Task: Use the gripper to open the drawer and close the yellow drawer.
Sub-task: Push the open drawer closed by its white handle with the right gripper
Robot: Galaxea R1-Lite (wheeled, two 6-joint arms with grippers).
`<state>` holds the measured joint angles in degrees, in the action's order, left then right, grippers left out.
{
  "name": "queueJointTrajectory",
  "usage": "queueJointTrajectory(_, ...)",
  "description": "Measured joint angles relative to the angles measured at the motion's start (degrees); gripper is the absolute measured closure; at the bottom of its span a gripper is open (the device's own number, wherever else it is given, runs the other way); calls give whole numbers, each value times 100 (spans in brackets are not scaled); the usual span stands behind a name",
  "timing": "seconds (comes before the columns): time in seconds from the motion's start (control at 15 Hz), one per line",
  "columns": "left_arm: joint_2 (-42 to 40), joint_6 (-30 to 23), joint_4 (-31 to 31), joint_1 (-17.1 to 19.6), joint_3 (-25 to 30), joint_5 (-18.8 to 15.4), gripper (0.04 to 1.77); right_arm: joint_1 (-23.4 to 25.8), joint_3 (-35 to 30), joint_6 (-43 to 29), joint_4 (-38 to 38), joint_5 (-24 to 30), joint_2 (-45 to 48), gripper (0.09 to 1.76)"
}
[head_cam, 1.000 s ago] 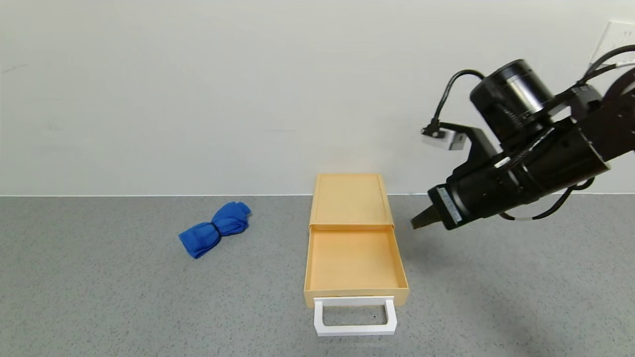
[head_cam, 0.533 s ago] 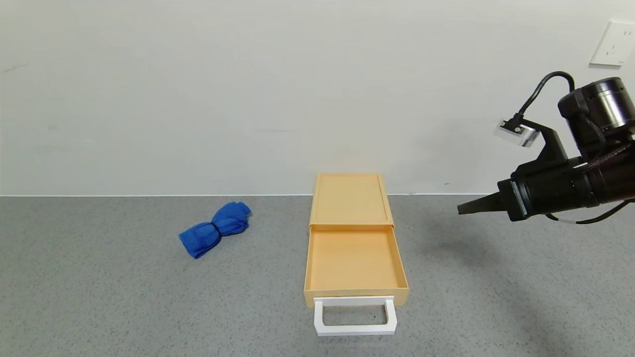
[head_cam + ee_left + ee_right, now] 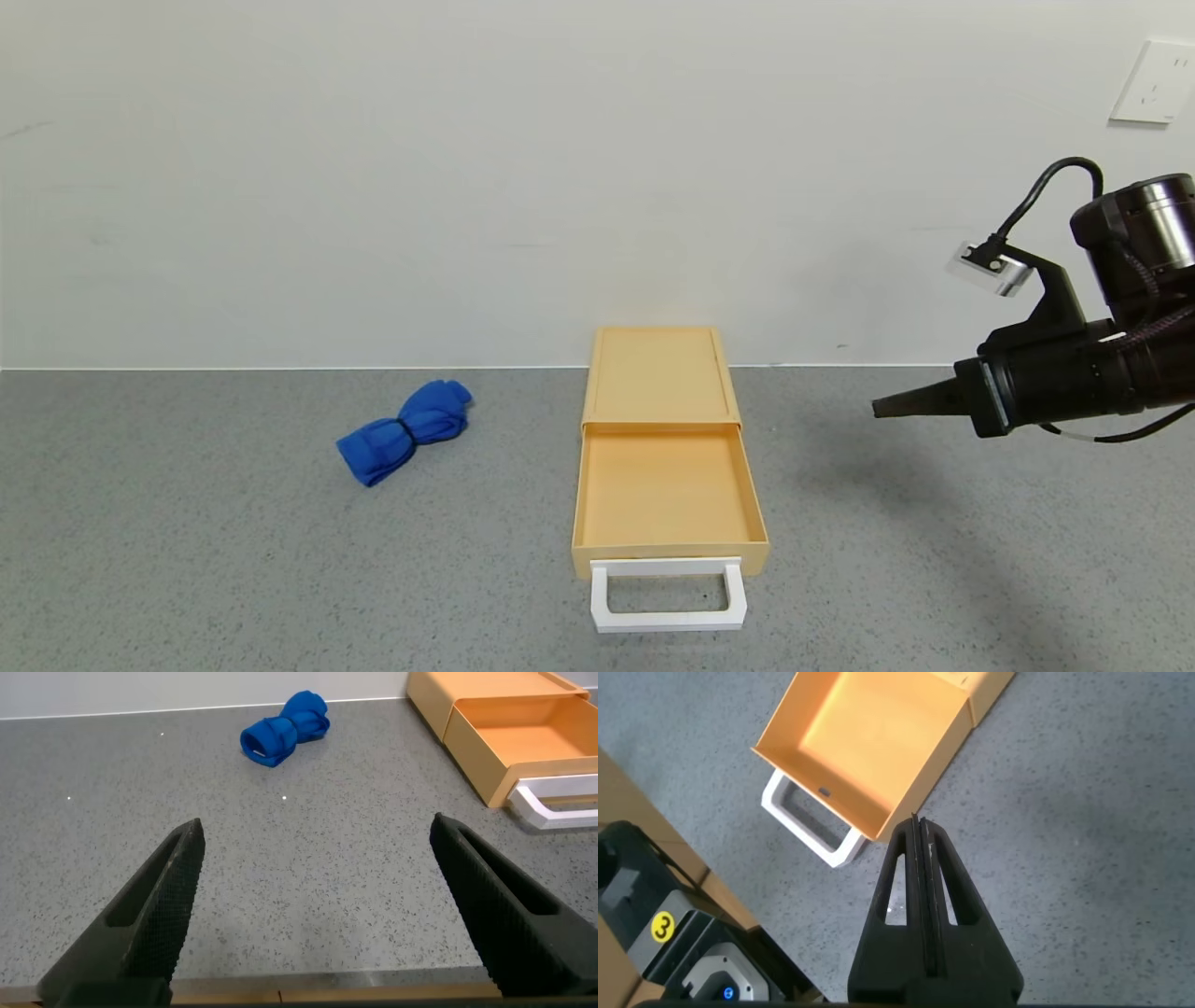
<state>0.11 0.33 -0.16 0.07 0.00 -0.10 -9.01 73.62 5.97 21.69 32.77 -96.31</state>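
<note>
The drawer [image 3: 665, 490] stands pulled well out of its flat yellow box [image 3: 660, 375] at the middle of the grey bench [image 3: 187, 560]. The tray is shallow, pale yellow, and nothing lies inside it. Its white loop handle [image 3: 668, 594] projects from the front wall toward the robot and rests on the bench surface. The box sits with its rear end close to the white wall [image 3: 373, 168].

The right hand [image 3: 882, 407] hangs in the air to the right of the drawer, well apart from it and touching nothing. It points slantwise down toward the drawer side. In the right wrist view its two tapered fingers [image 3: 906, 873] are pressed together, with only a thin seam between them and nothing pinched; the open tray and handle lie beyond the tips.

The left hand [image 3: 318, 910] is well above the bench at the near edge of the bench, to the left of the drawer and well apart from it. Its fingers [image 3: 159, 905] are spread wide and hold nothing.

A blue rolled cloth [image 3: 404, 431] lies on the bench to the left of the box, clear of it. A white wall socket plate [image 3: 1152, 82] is fixed to the wall at upper right.
</note>
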Motion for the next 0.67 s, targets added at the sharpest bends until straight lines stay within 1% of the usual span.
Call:
queueJointTrajectory(0.07, 0, 2, 0, 0, 0, 0, 7, -94, 0, -102, 13, -28, 22, 173)
queueJointTrajectory(0.13, 0, 2, 0, 0, 0, 0, 7, -240, -2, -366, 20, -72, 48, 173)
queueJointTrajectory(0.27, 0, 0, 0, 0, 0, 0, 7, -673, 9, -895, 20, -354, 77, 173)
queueJointTrajectory(0.53, 0, 2, 0, 0, 0, 0, 7, -1954, 37, -2010, -6, -1577, -91, 173)
queueJointTrajectory(0.67, 0, 0, 0, 0, 0, 0, 7, -2566, 99, -2523, 0, -1998, -325, 173)
